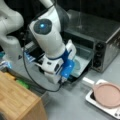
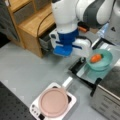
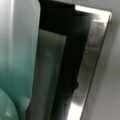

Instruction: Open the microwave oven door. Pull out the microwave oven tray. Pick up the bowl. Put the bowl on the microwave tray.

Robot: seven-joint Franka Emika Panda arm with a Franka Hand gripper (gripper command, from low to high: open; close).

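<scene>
The end effector (image 2: 83,58) hangs over the near edge of the pulled-out tray (image 2: 92,75), just beside the bowl (image 2: 100,61), at the bowl's rim on its side toward a front view's left. Whether its jaws are parted or clamped on the rim I cannot tell; the arm's blue-and-white wrist hides them in both front views.

The door (image 2: 81,65) lies folded down and the tray is drawn out over it. The bowl sits on or just above the tray, upright, with a small orange thing (image 2: 95,58) inside it. Contact between bowl and tray cannot be settled from here. In a front view only a sliver of the bowl (image 1: 77,65) shows past the wrist, in front of the oven (image 1: 100,32) and its open mouth.

The wrist view shows teal bowl wall (image 3: 12,82) close against the lens at its left, the pale tray (image 3: 47,75) under it, and the door's bright metal edge (image 3: 87,75) beyond.

A pink plate (image 2: 53,102) rests on a white hot plate on the counter (image 2: 22,72), well apart from the tray.
</scene>
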